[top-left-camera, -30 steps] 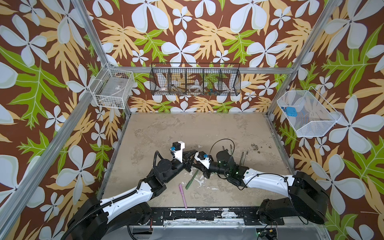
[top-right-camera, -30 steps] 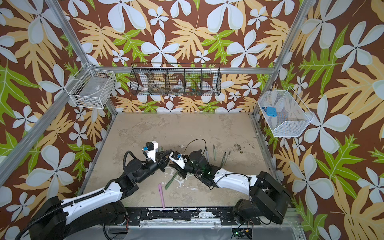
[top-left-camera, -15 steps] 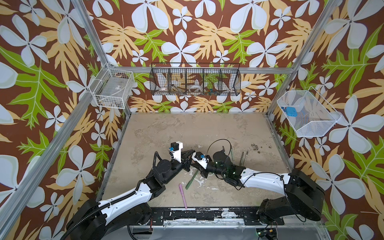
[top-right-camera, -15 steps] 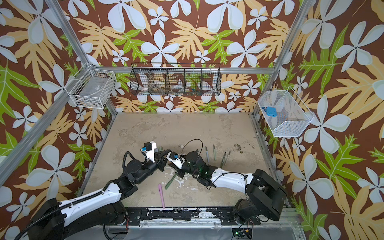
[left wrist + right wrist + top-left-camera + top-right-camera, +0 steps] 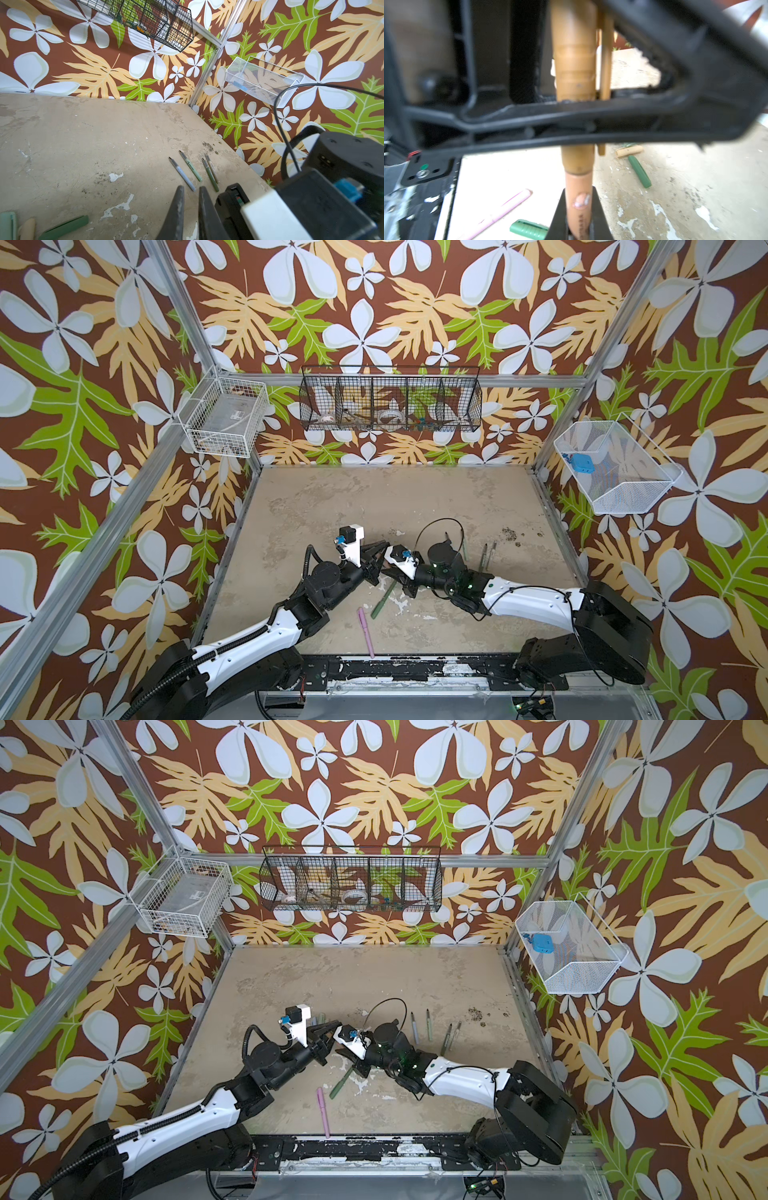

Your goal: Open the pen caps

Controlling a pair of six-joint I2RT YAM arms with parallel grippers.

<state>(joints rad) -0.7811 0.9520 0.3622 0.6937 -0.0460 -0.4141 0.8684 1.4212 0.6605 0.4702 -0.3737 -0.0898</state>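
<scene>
The right pincer [image 5: 578, 190] is pinched narrow on a salmon-brown plastic pen barrel [image 5: 578, 180]. Just past its tips the brown plastic pen cap [image 5: 574, 62], stubby with a side clip, sits pushed fully onto that barrel. The left pincer [image 5: 191, 188] is closed down narrow too. In the blurred right wrist view its black fingers [image 5: 591, 122] cross the cap and look clamped on it, though I cannot make out the contact itself. As I read it, this is the pull-off step, with the cap not yet off. Next the two arms need to draw apart straight along the pen, with firm grips and no twisting at the clip. The pincers meet nose to nose well above the worn beige table [image 5: 374, 497], so room is tight. Beneath them lies a green pen [image 5: 380, 605], and near it a capped pink pen [image 5: 365, 630], both probably waiting their turn. A loose green cap [image 5: 64, 226] and a loose beige cap [image 5: 27, 228] lie by the left arm. Four slim uncapped pen bodies [image 5: 191, 166] lie on the right arm's side, clear of the work.
</scene>
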